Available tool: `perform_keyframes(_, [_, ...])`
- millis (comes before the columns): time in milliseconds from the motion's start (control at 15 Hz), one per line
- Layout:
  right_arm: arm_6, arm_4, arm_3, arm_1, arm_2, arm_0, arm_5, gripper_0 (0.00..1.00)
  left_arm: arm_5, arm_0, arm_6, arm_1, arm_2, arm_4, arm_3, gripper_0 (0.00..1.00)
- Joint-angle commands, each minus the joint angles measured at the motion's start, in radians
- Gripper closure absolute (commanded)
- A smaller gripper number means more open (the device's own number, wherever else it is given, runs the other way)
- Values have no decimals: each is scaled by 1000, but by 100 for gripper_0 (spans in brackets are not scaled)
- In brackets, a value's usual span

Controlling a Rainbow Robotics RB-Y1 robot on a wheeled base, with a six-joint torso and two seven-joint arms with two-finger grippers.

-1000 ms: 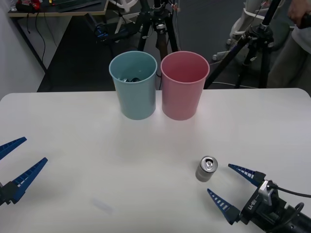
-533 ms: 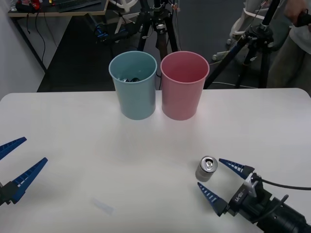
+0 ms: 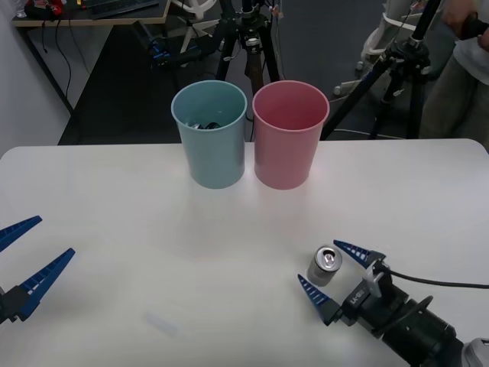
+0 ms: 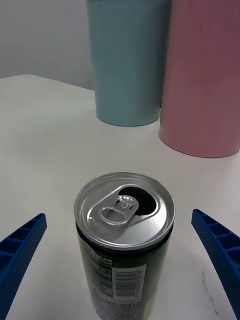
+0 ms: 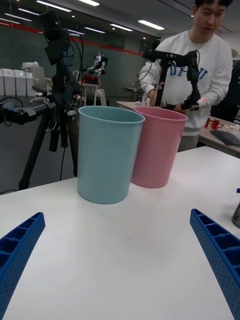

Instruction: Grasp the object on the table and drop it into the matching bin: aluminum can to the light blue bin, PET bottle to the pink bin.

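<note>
- Front view: the right gripper [image 3: 334, 275], with its blue ribbed fingers spread wide, has moved forward over the last second, and now one finger stands on each side of the small silver-grey aluminium can [image 3: 325, 265].
- Before, the fingertips were behind the can on its near right; now they reach around it but do not seem to touch it yet.
- Right wrist view: the can [image 4: 124, 240] stands upright on the large white tabletop [image 4: 45, 130], centred between the two open fingers, with the pull tab on top.
- The can itself has not moved; it is on the near right part of the table.
- The tall pale teal-blue plastic bin [image 3: 210, 134] and the tall pale pink plastic bin [image 3: 289, 134] stand side by side at the far middle, well apart from the can.
- The left gripper [image 3: 23, 264] waits open at the near left edge, unchanged.
- I judge the approach is almost finished; closing the fingers on the can should come next, then carrying it to the blue bin.
</note>
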Motion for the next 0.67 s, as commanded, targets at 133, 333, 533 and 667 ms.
perform_keyframes(133, [-3, 0, 0, 1, 32, -20, 61, 0, 0, 0, 0, 0, 0, 0, 0, 0])
perform_keyframes(333, [-7, 0, 0, 1, 48, -30, 89, 0, 0, 0, 0, 0, 0, 0, 0, 0])
perform_keyframes(533, [-7, 0, 0, 1, 59, -35, 107, 0, 0, 0, 0, 0, 0, 0, 0, 0])
perform_keyframes(667, [-9, 8, 0, 1, 61, -35, 118, 0, 0, 0, 0, 0, 0, 0, 0, 0])
